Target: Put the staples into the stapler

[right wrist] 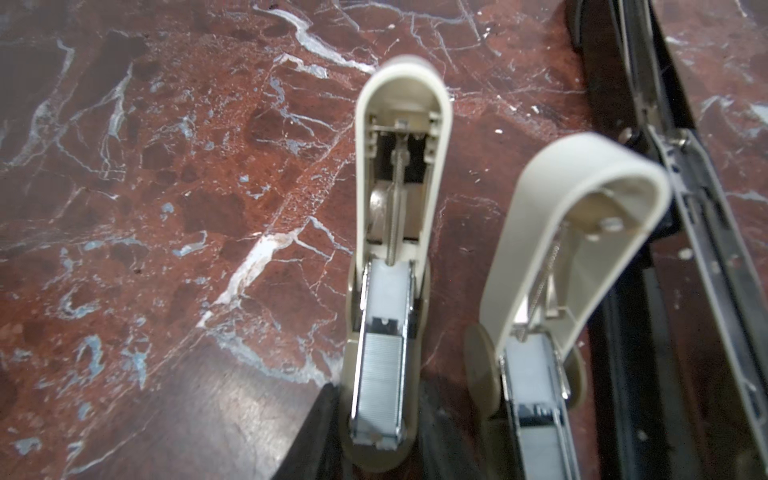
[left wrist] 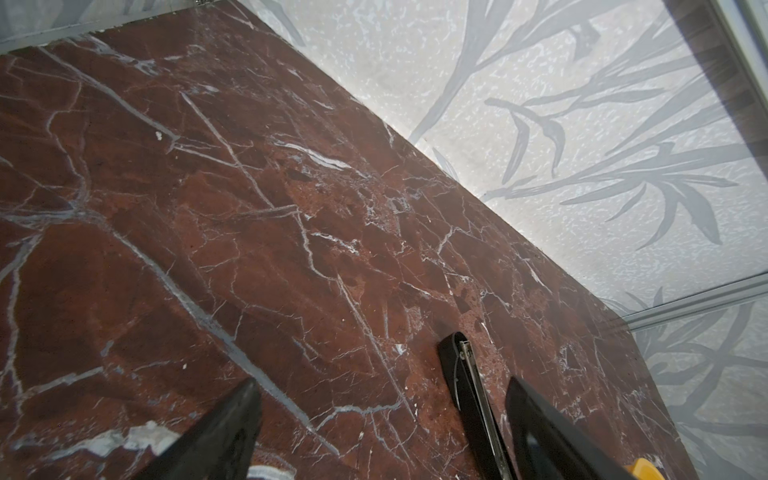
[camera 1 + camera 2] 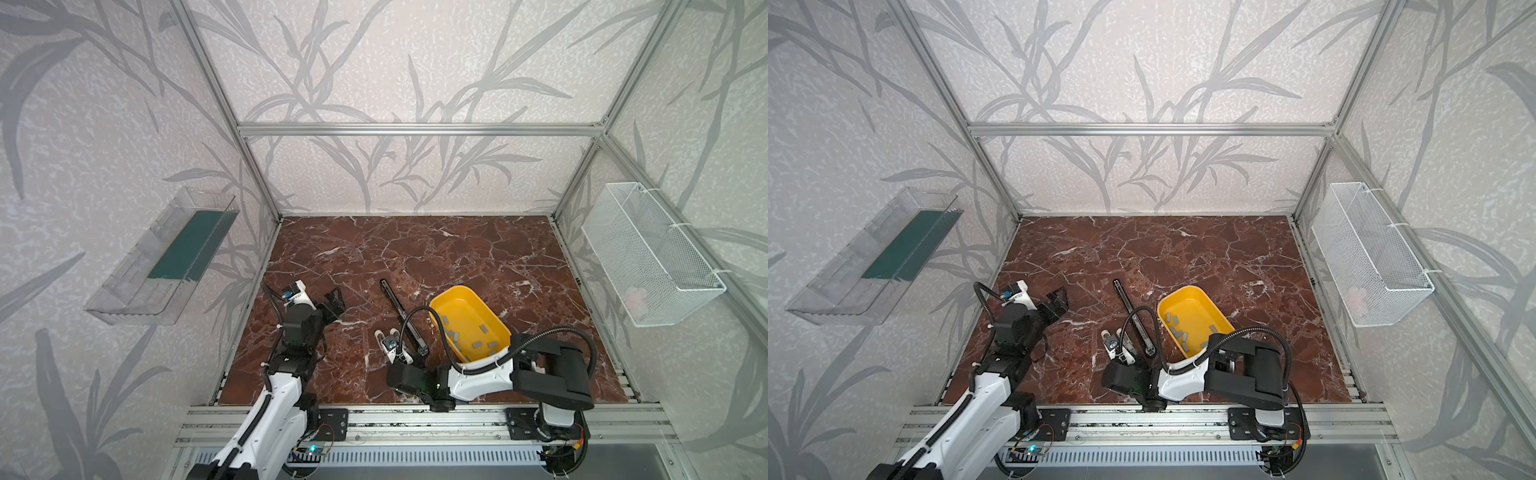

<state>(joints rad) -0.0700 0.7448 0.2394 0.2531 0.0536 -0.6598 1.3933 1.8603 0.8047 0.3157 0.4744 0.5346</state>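
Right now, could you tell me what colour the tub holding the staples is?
The tub is yellow, clearest in a top view.

A clear tray (image 3: 124, 286) with a green liner (image 3: 193, 245) hangs at the frame's left, a white mesh basket (image 3: 648, 257) at its right. A yellow tub (image 3: 457, 301) sits right of centre on the red marble tabletop (image 3: 415, 257).

The white-and-black left arm (image 3: 282, 395) bends forward, its black left gripper (image 3: 336, 303) spread wide. The matching right arm (image 3: 478, 374) reaches inward, its right gripper (image 1: 378, 432) low and partly narrowed.
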